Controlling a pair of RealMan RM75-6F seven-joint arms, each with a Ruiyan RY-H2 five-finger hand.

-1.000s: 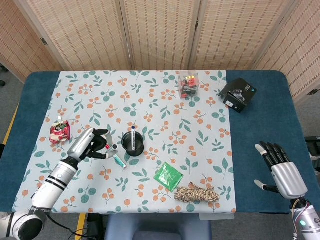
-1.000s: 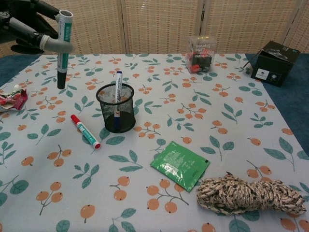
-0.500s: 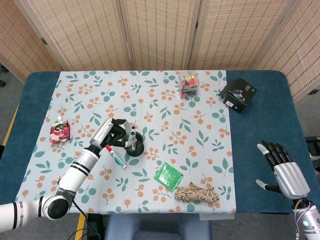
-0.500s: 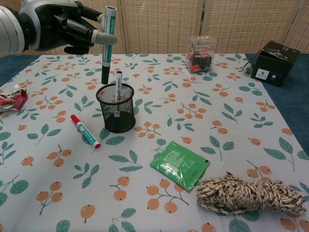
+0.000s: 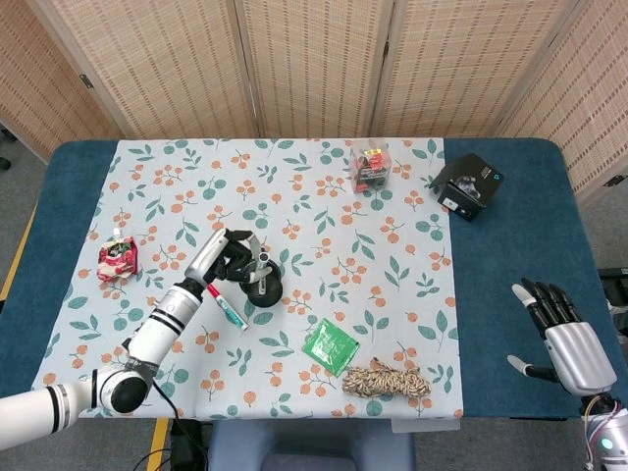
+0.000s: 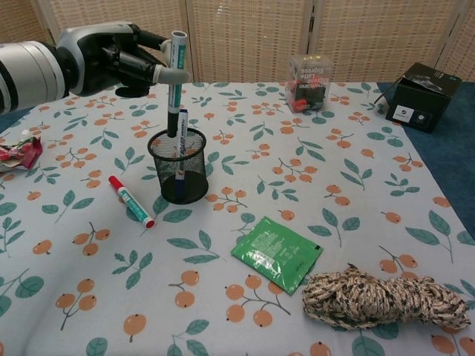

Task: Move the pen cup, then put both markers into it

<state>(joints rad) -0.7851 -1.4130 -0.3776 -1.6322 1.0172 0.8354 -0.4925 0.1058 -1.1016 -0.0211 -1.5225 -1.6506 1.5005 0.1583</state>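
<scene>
The black mesh pen cup (image 6: 178, 175) stands left of the middle of the floral cloth, with a blue-capped marker (image 6: 180, 141) upright inside it. My left hand (image 6: 111, 58) grips a green-and-white marker (image 6: 176, 78) upright over the cup, its black lower end just at the cup's mouth. In the head view the left hand (image 5: 232, 258) sits right beside the cup (image 5: 261, 283). A red-capped marker (image 6: 131, 201) lies on the cloth left of the cup. My right hand (image 5: 569, 344) hovers open over the blue table at the far right, holding nothing.
A red snack packet (image 6: 18, 153) lies at the left edge. A green sachet (image 6: 277, 254) and a coil of rope (image 6: 386, 300) lie near the front. At the back stand a clear box (image 6: 308, 80) and a black box (image 6: 423, 95).
My left hand carried the green-and-white marker rightward from left of the cup to above it and lowered its end to the cup's mouth. The right hand barely moved.
</scene>
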